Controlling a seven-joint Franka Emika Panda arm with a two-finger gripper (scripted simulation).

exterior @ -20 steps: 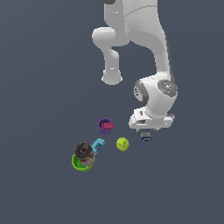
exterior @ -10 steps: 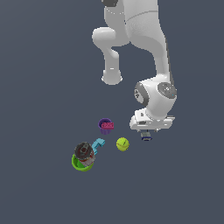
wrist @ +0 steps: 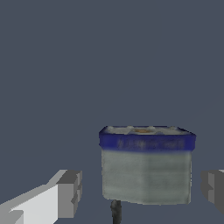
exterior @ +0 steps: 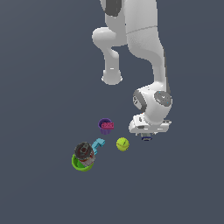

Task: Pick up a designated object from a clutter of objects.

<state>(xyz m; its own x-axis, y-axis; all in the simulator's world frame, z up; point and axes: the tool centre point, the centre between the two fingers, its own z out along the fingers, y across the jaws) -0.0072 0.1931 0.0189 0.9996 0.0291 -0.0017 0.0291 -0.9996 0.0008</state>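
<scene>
I have come down a little lower than a moment ago, and my jaws now stand spread wide on either side of the designated object, a small grey-white box with a dark blue band. One finger sits clear of one of its sides, the other just beside the opposite side; neither touches it, so I hold nothing yet. In the exterior view the box shows only as a dark blue scrap under my wrist, resting on the table, near the yellow-green ball and apart from the purple cup, the cyan L-piece and the green bowl. I judge the descent nearly done; closing comes next
</scene>
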